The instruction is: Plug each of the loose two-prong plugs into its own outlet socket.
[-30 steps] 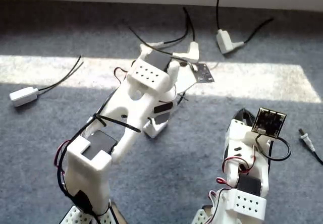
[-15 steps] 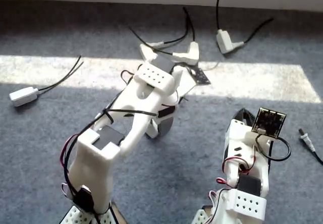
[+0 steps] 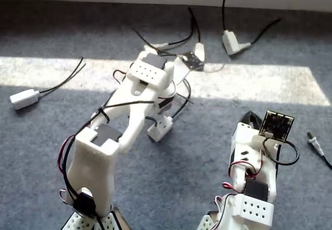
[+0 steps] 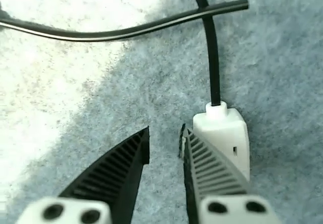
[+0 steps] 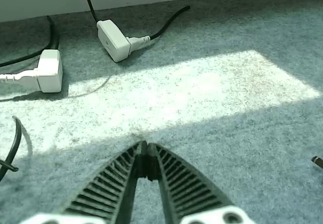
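I am looking down at 2 white arms on a grey carpet crossed by a bright band of sunlight.

The left arm stretches from the near left corner toward the far middle. The left hand hangs low over the carpet, its 2 black ribbed fingers slightly apart with nothing between them. The middle socket block, white, lies just beside the outer face of 1 finger, so close that I cannot tell whether they touch. A black cable leaves the end of this block that points away from the hand and crosses a second cable. In the high view this block sits on the near side of the sunlit band.

The right arm sits folded at the near right. The right hand has its fingertips pressed together on nothing and points toward the far side.

The far right socket block, also white, lies in shade to the right of the middle one, with a dark cord leading away from it. The left socket block lies in shade at the left, well apart from both arms.

1 loose plug lies at the right edge of the carpet, near the right arm and well apart from all 3 socket blocks.
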Motion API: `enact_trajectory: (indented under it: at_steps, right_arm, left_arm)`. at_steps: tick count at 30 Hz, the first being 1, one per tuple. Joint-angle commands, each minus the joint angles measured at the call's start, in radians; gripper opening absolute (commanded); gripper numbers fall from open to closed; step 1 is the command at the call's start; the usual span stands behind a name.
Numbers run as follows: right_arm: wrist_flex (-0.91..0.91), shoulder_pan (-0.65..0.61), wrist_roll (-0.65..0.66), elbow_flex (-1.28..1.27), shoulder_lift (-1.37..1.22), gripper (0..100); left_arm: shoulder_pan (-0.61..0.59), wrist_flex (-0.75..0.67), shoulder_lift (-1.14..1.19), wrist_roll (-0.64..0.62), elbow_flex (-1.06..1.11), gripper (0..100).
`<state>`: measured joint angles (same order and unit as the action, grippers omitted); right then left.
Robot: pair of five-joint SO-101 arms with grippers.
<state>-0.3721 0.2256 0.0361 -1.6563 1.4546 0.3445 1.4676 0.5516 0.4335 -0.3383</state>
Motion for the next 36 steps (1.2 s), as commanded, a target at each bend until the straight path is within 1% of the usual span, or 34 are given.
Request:
enact_trajectory:
  at_steps: [1, 5, 9, 13, 17, 19, 25, 31, 36]
  right_arm:
    - [0.024, -0.005, 0.006, -0.091, 0.008, 0.6]
    - [0.024, -0.005, 0.006, -0.091, 0.008, 0.6]
    - [0.024, -0.005, 0.006, -0.091, 0.008, 0.6]
    - [0.024, -0.005, 0.006, -0.091, 0.008, 0.6]
    - [0.024, -0.005, 0.006, -0.091, 0.008, 0.6]
    - [0.024, -0.005, 0.006, -0.091, 0.008, 0.6]
    - [0.024, -0.005, 0.006, -0.091, 0.008, 0.6]
    - [0.024, -0.005, 0.006, -0.091, 0.008, 0.6]
    - [0.024, -0.005, 0.006, -0.091, 0.008, 0.6]
  left_arm:
    - [-0.004, -0.005, 0.033, -0.008, -0.025, 12]
    - [0.019, -0.005, 0.093, -0.008, -0.027, 17]
    - [0.035, 0.015, 0.099, -0.008, -0.061, 19]
    - [0.021, 0.081, 0.099, -0.008, -0.197, 19]
    - [0.019, 0.186, 0.108, -0.012, -0.303, 19]
    - [0.031, 0.213, 0.110, -0.012, -0.288, 19]
    - [0.036, 0.213, 0.108, -0.012, -0.174, 19]
    - [0.082, 0.219, 0.099, -0.015, -0.176, 19]
    - [0.136, 0.221, 0.099, -0.080, -0.176, 19]
